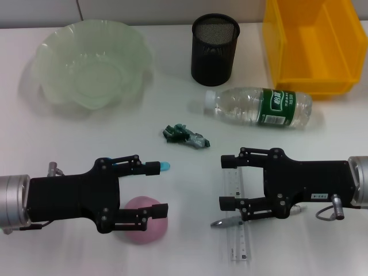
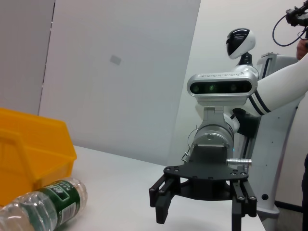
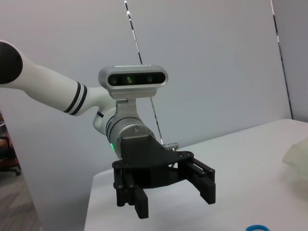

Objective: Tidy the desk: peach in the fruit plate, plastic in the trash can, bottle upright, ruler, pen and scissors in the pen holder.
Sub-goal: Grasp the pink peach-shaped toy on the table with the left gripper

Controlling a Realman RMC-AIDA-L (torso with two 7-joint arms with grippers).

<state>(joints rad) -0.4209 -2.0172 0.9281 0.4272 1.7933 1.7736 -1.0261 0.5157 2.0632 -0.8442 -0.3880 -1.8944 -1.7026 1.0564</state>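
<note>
My left gripper [image 1: 156, 190] hangs open over the pink peach [image 1: 146, 225], its near finger across the fruit. A blue tip [image 1: 165, 167] pokes out by its far finger; the rest is hidden, so I cannot tell if it is the scissors. My right gripper [image 1: 225, 181] is open above the clear ruler [image 1: 237, 233] and a grey pen [image 1: 221, 222]. The bottle [image 1: 259, 107] lies on its side. Crumpled plastic [image 1: 185, 135] sits mid-table. At the back stand the green fruit plate [image 1: 52, 86], the black mesh pen holder [image 1: 214, 49] and the yellow bin [image 1: 313, 43].
The left wrist view shows the right gripper [image 2: 202, 204] farther off, the lying bottle [image 2: 43, 209] and the yellow bin [image 2: 29, 144]. The right wrist view shows the left gripper [image 3: 168, 192] and a blue ring [image 3: 257, 227] on the white table.
</note>
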